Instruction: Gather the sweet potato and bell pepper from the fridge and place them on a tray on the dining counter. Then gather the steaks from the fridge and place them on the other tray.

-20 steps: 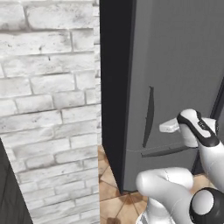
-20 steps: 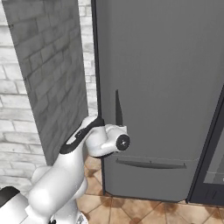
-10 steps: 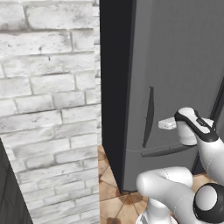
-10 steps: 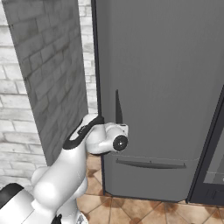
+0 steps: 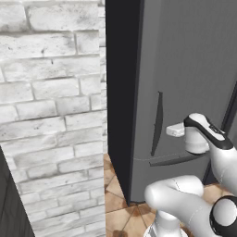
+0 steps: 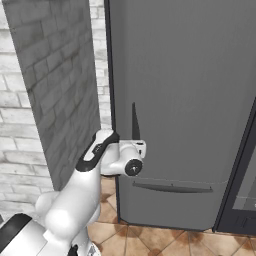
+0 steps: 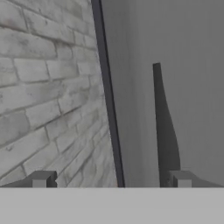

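Nearest you, your gripper (image 7: 111,179) has its fingers spread wide, holding nothing. Just ahead at twelve o'clock stands the fridge (image 5: 185,78), door closed, its dark curved handle (image 7: 164,131) toward one o'clock of the hand view, beside the right fingertip (image 7: 181,178). At nine o'clock rises a white brick wall (image 5: 51,115).

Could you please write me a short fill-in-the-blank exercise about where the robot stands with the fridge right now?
1. The fridge door is ____.
2. The jaws of the gripper stand ____, holding nothing.
3. The gripper is level with the long dark ____ on the fridge door.
4. To the left of the fridge stands a wall of whitish ____.

Missing words: closed; open; handle; brick
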